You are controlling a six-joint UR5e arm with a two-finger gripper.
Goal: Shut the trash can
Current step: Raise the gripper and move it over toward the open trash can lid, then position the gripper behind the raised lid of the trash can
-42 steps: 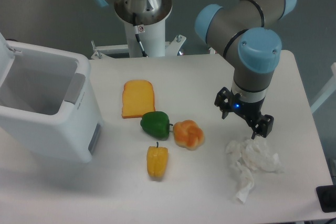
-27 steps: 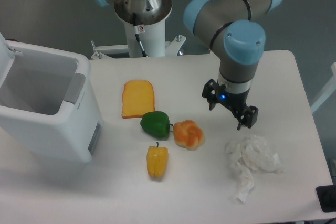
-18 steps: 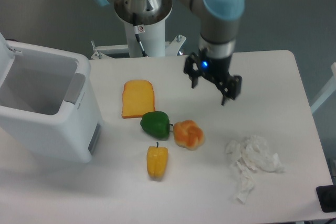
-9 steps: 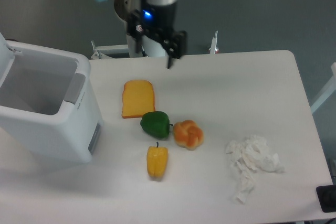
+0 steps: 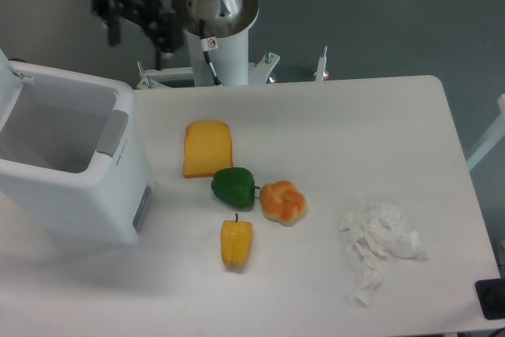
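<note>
A white table (image 5: 331,132) fills most of the view, its far edge running along a grey wall. At the far left stands the trash can (image 5: 75,187), a large white boxy bin with rounded corners that overhangs the left edge of the picture. Its top gapes open and the pale inner walls show down into the hollow. The white lid (image 5: 8,76) is tipped up at the far left corner, only partly in view. A grey latch strip (image 5: 113,133) sits on the right rim and a grey panel (image 5: 143,207) on the right side wall lower down.

Behind the table's far edge rises the robot's white base column (image 5: 215,33) with a round grey joint on top. To its left, above and beyond the far right corner of the bin, hangs the gripper (image 5: 136,25), dark, with a small blue light on its body. Its two fingers (image 5: 167,37) point downward and stand well apart, so the jaws are spread wide; nothing lies between them and they touch nothing.

Near the right of the table lies a crumpled white tissue (image 5: 379,246). In the middle, a slice of toy bread (image 5: 207,148) lies flat, the farthest of the foods. Just nearer than it sits a green pepper (image 5: 233,187), with an orange knotted bun (image 5: 283,202) touching or almost touching its right side. Nearest of all is a yellow pepper (image 5: 236,243), just below the green one and apart from it. All the foods lie well clear of the bin.
</note>
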